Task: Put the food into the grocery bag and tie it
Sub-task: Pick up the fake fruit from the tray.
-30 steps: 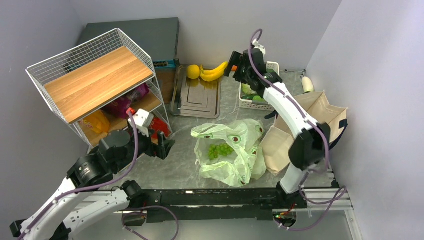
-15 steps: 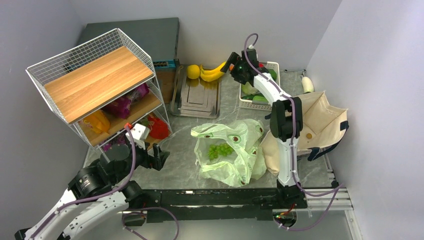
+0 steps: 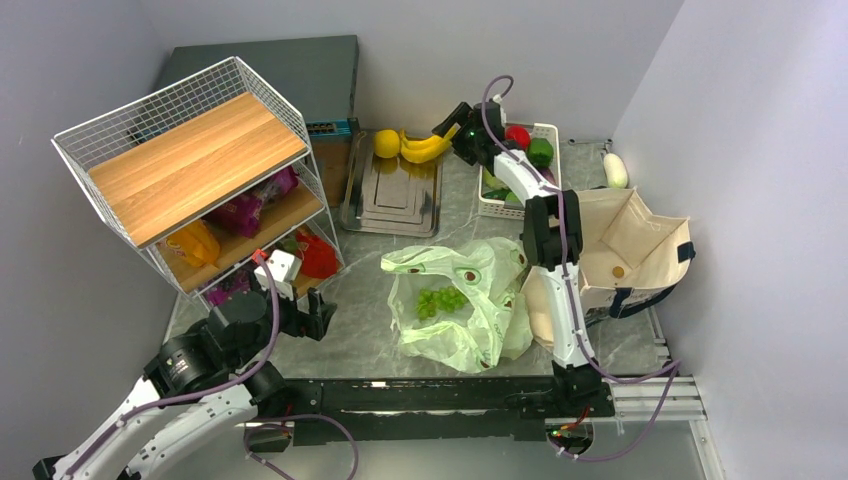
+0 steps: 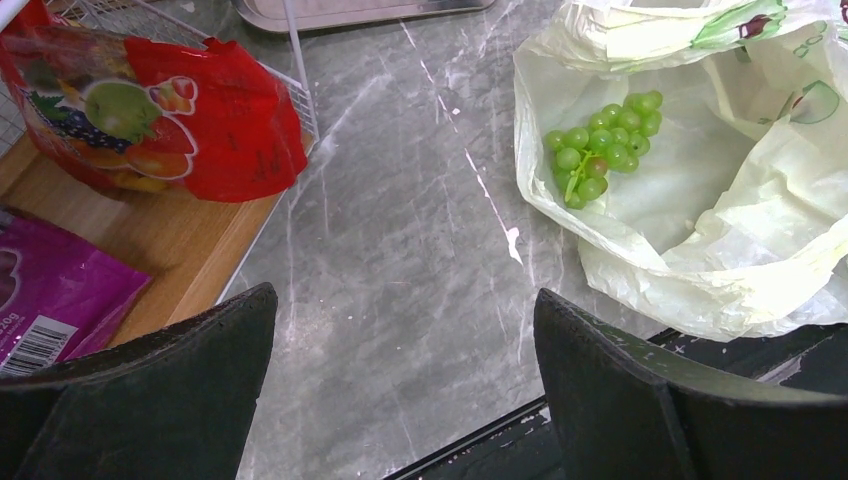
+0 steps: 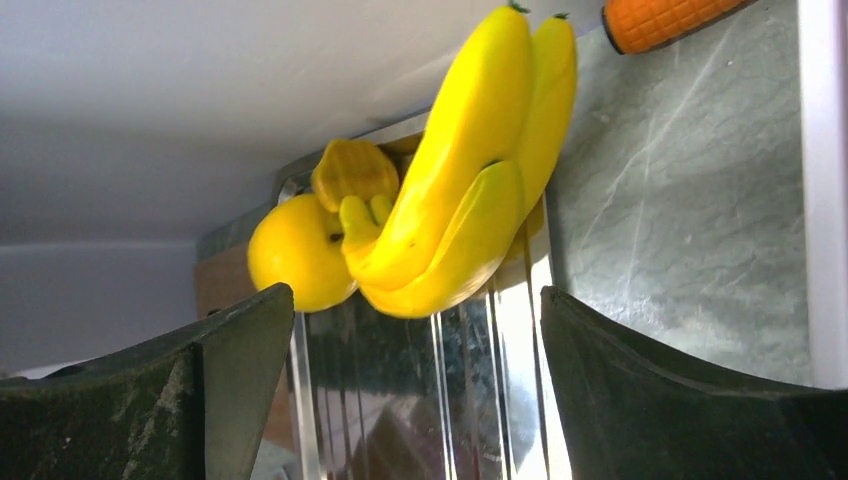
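The pale-green grocery bag [image 3: 470, 300] with avocado prints lies open on the table's middle, a bunch of green grapes [image 3: 438, 300] inside it; both show in the left wrist view, bag [image 4: 720, 230] and grapes [image 4: 600, 150]. Yellow bananas [image 3: 425, 147] and a lemon [image 3: 386, 143] lie at the far end of a metal tray [image 3: 392, 190]; the right wrist view shows the bananas [image 5: 470, 190] and lemon [image 5: 295, 250] close ahead. My right gripper [image 3: 447, 124] is open, just right of the bananas. My left gripper [image 3: 318, 313] is open and empty, left of the bag.
A wire shelf [image 3: 190, 160] with snack packets stands at the left. A white basket [image 3: 520, 175] holds a red and a green vegetable [image 3: 541, 152]. A beige canvas tote [image 3: 625, 245] lies at the right. An orange item [image 5: 660, 20] lies right of the bananas.
My right arm has reached down, bringing its open gripper close to the bananas. My left gripper has pulled back toward the near edge.
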